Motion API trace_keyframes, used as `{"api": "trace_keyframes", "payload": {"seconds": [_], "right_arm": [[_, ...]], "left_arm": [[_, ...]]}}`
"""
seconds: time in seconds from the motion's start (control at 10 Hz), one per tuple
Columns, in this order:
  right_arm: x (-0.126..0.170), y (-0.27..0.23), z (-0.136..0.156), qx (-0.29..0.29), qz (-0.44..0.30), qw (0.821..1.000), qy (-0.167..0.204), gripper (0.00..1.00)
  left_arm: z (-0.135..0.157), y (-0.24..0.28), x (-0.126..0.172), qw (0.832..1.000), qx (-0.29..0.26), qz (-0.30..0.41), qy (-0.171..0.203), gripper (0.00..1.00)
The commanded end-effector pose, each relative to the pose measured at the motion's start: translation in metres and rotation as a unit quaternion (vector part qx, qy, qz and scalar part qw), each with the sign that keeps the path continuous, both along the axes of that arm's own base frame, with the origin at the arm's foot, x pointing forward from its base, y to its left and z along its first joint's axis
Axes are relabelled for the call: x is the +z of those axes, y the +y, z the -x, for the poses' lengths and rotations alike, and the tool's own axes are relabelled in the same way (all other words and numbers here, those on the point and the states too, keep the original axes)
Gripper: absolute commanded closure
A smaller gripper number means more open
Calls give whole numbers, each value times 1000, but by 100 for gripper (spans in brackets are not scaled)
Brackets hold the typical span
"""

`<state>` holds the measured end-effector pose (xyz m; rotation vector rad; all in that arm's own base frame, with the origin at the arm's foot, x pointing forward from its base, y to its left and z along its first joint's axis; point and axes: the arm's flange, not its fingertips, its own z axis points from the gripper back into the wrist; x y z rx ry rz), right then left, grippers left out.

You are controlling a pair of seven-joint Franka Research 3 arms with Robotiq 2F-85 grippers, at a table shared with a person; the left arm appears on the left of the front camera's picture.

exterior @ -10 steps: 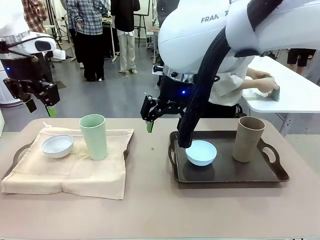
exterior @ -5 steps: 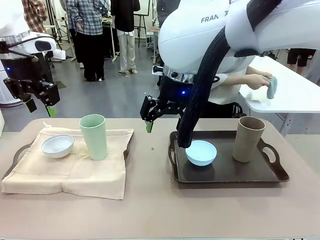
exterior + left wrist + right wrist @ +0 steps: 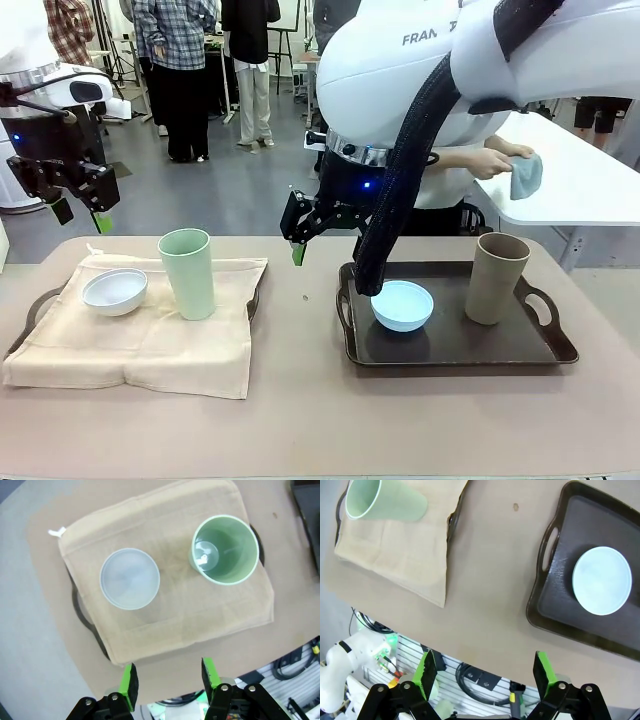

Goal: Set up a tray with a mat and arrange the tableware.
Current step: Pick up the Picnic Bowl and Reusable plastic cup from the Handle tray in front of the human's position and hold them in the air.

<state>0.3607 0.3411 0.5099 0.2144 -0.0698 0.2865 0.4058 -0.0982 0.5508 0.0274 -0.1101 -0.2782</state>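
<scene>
A beige mat covers the left tray. On it stand a white bowl and a pale green cup. The dark right tray has no mat and holds a light blue bowl and a tan cup. My left gripper hangs open and empty high above the left tray's near side. From its wrist view I look down on the white bowl and green cup. My right gripper hovers open and empty above the table between the trays, near the blue bowl.
Bare tabletop lies between the trays and along the front edge. A small speck sits on it. Behind the table a person's hand holds a grey cloth over a white side table. Other people stand farther back.
Both arms and all the tableware have stayed put. Only the person's hand with the grey cloth has lifted and shifted left over the white side table.
</scene>
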Motion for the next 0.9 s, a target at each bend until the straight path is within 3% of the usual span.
{"api": "trace_keyframes", "payload": {"seconds": [0.0, 0.1, 0.3, 0.8], "right_arm": [[0, 0, 0, 0, 0, 1000, 0, 0], [11, -34, -9, -58, 28, 997, -37, 0], [33, -130, -6, -109, 18, 993, -38, 0], [44, -297, 25, -156, -56, 986, 8, 0]], "left_arm": [[0, 0, 0, 1000, 0, 0, 0, 32], [4, -7, 14, 999, 24, 42, 11, 32], [5, 0, 6, 990, 76, 102, 64, 32], [13, 29, -7, 985, 88, 113, 97, 32]]}}
